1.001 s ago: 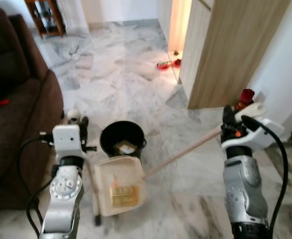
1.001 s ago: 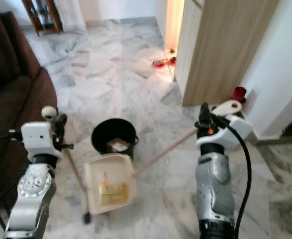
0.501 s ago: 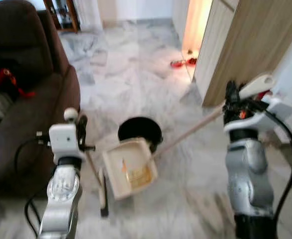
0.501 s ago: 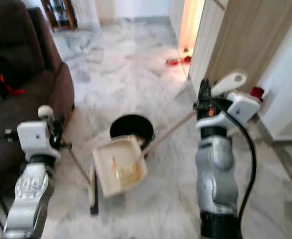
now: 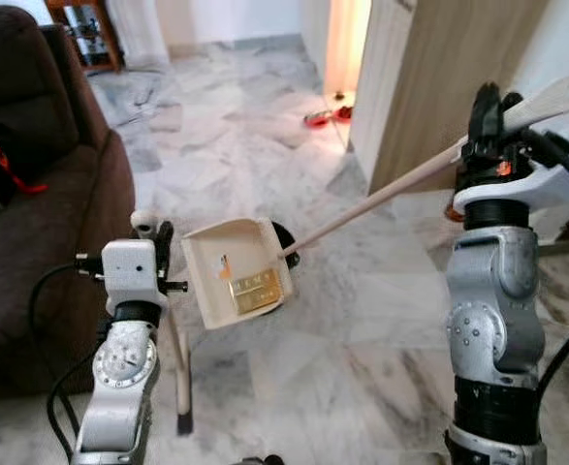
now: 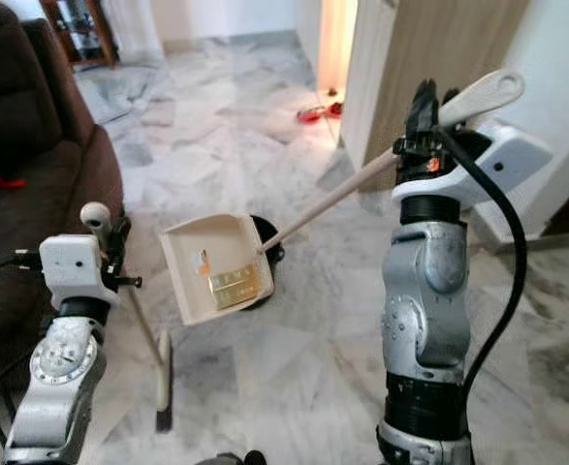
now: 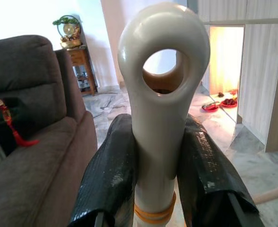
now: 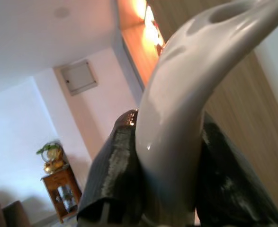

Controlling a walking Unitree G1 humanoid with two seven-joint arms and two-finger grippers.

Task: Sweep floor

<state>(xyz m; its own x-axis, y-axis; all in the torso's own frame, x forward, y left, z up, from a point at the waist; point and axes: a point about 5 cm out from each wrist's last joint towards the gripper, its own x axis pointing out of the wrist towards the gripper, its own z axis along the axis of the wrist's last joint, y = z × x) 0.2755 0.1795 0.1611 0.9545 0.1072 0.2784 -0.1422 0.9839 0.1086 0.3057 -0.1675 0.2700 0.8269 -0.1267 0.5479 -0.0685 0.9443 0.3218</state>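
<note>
The floor (image 5: 265, 116) is grey-veined white marble tile, bordered by a dark brown fabric sofa (image 5: 32, 194) and a light wood-panel cabinet (image 5: 429, 97). The right tool (image 5: 488, 102) clamps the long handle of a cream plastic dustpan (image 5: 234, 271), raised above a black round bin (image 6: 265, 254). The left tool (image 7: 160, 161) grips the cream loop-ended broom handle (image 7: 160, 85), its 2 fingers pressed against it.

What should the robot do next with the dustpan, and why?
Probably turn and tip the dustpan so the yellow scrap slides into the black bin just behind it. The right gripper holds its long handle raised, the pan's open lip faces away from the bin, and the scrap sits inside.
</note>
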